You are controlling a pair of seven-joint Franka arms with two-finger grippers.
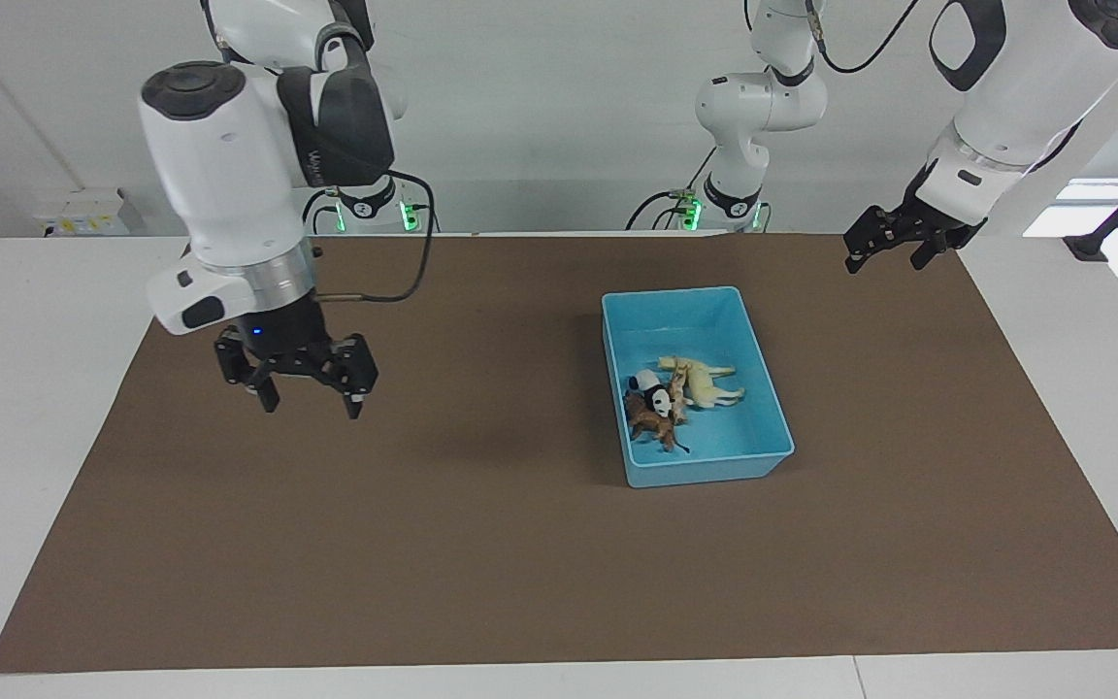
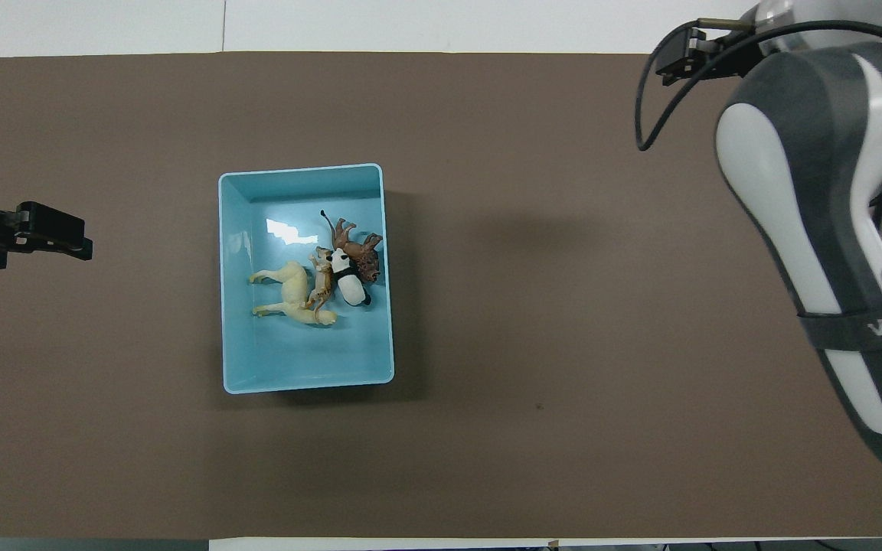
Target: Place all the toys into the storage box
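The light blue storage box (image 1: 675, 296) stands on the brown mat, toward the left arm's end of the table; it also shows in the overhead view (image 2: 299, 170). All four toys lie in it, bunched together: the cream-white horse (image 1: 709, 383) (image 2: 292, 295), the orange striped tiger (image 1: 678, 388) (image 2: 322, 287), the panda (image 1: 656, 396) (image 2: 349, 285) and the brown lion (image 1: 651, 424) (image 2: 357, 249). My right gripper (image 1: 312, 393) (image 2: 678, 60) hangs open and empty over the mat at the right arm's end. My left gripper (image 1: 884, 254) (image 2: 66, 237) is open and empty over the mat's edge at the left arm's end.
The brown mat (image 1: 481, 544) covers most of the white table (image 1: 25, 408). Apart from the box, nothing else stands on it.
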